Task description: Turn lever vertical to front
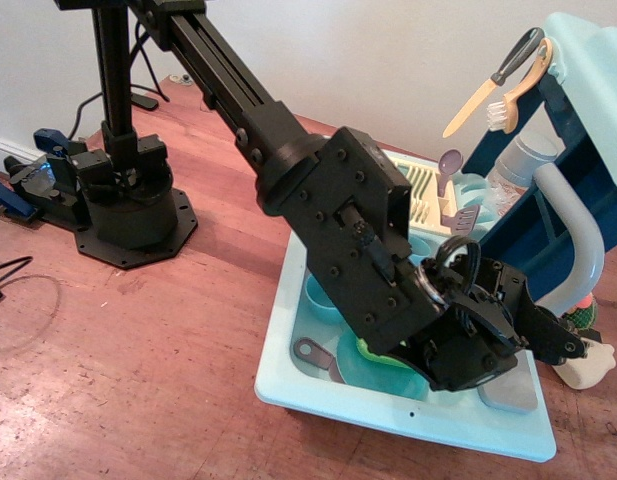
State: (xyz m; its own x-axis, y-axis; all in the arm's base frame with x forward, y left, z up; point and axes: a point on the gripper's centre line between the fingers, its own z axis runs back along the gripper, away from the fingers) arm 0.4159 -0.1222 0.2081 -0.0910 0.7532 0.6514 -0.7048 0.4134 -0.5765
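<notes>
The grey toy tap's arched spout rises at the right side of the light-blue toy sink. My black gripper reaches over the sink to the foot of the spout. Its two fingers run close together and their tips meet right at the tap's base joint. A cream-white toy on the table beside the sink shows just below the tips. The short light-grey lever cannot be made out apart from the fingertips, which hide it, so I cannot tell its angle or whether it is gripped.
In the sink lie a green plate, a teal cup and a grey utensil. A dish rack with a purple spoon stands behind. A blue shelf with hanging utensils is at the far right. The arm's base is at the left.
</notes>
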